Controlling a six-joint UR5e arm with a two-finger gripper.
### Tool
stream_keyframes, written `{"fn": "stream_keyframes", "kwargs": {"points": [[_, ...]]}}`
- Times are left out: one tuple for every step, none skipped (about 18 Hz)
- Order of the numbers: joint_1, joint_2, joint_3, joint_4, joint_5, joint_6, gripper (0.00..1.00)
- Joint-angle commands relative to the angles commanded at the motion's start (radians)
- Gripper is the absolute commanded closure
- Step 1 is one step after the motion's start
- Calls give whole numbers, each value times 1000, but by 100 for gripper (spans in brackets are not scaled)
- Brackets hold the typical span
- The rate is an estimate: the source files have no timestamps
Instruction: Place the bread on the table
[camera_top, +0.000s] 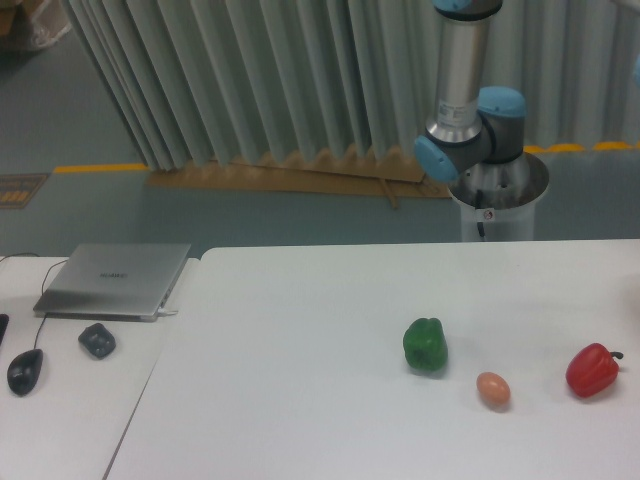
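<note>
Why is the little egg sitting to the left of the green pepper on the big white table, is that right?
Not quite. The camera view shows the egg sitting to the right of the green pepper, between it and the red pepper. It is on the big white table, just as you said.

Soft, even light is falling from above, leaving the scene moderately bright with a cool greenish-grey cast. The table (300, 330) is reading as a flat pale white with no hard glare, only a mild washed-out look. The green pepper (425, 345), the small tan oval (493, 389) and the red pepper (592, 370) are casting faint, short shadows just beneath themselves. The whole frame is looking slightly soft and grainy, with fine detail smearing on the pleated curtain (260, 80). The laptop (115, 279) lid is showing a dull sheen.
</note>
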Motion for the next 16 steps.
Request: {"fn": "stream_keyframes", "kwargs": {"points": [[0, 0, 0, 0, 2, -2, 0], [0, 0, 2, 2, 2, -2, 0], [0, -2, 2, 2, 2, -2, 0], [0, -2, 3, 2, 2, -2, 0], [0, -2, 3, 2, 2, -2, 0], [2, -2, 9, 0, 2, -2, 0], [9, -2, 11, 0, 2, 0, 0], [14, 0, 11, 2, 0, 5, 0], [15, -2, 15, 3, 0, 9, 0], [14, -2, 20, 3, 0, 9, 0], [12, -3, 20, 3, -2, 9, 0], [12, -3, 20, 3, -2, 9, 0], [12, -3, 21, 3, -2, 11, 0], [12, -3, 22, 5, -3, 9, 0], [11, -3, 22, 5, -3, 8, 0], [9, -3, 23, 5, -3, 5, 0]]}}
